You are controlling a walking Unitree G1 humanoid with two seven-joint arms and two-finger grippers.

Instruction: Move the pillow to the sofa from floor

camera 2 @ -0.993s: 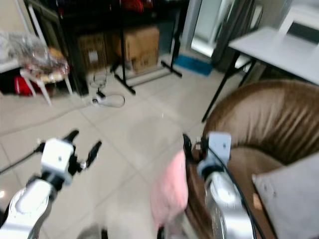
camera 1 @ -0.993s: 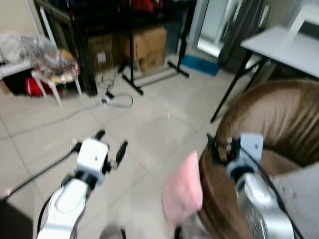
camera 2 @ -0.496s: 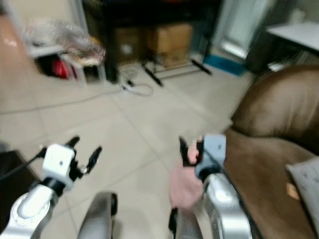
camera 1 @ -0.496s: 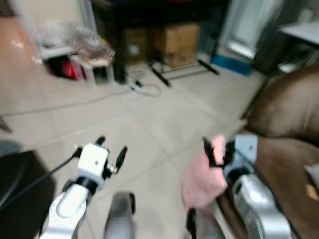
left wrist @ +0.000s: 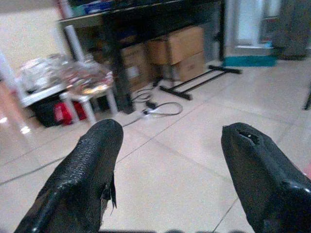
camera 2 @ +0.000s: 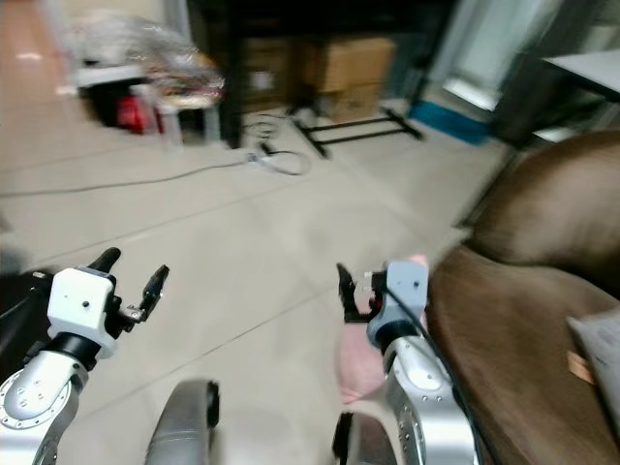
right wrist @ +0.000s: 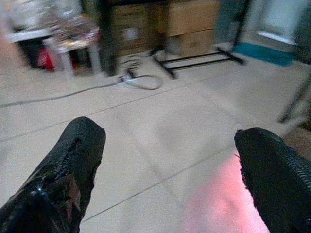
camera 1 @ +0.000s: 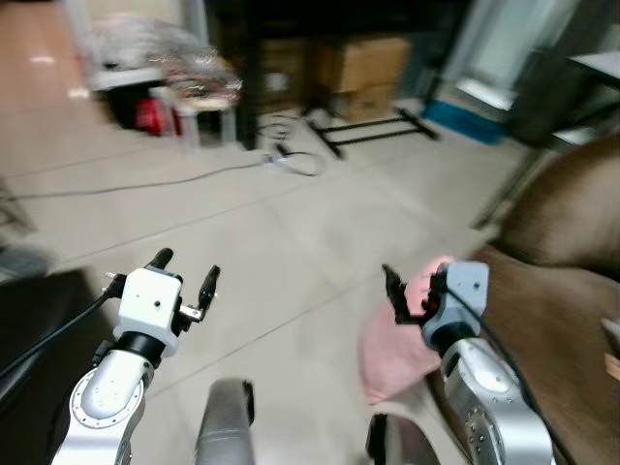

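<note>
Pink pillow point(camera 1: 397, 344) – soft, blurred – on floor point(camera 1: 291, 242) beside sofa point(camera 1: 552, 320)

Pale tiled floor point(camera 1: 291, 242) spreads before a dark shelf unit point(camera 1: 291, 39). Cardboard boxes point(camera 1: 363, 68) sit under it, a white cable point(camera 1: 145, 179) trails in front, a cluttered white stool point(camera 1: 199, 92) beside it.

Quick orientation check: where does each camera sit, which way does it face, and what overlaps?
Head eyes: forward-down at the tiled floor; left gripper, right gripper, pink pillow, brown sofa.
Left wrist: along its open fingers toward cardboard boxes.
Right wrist: along its open fingers, pillow below.
Shared: boxes, cable.
</note>
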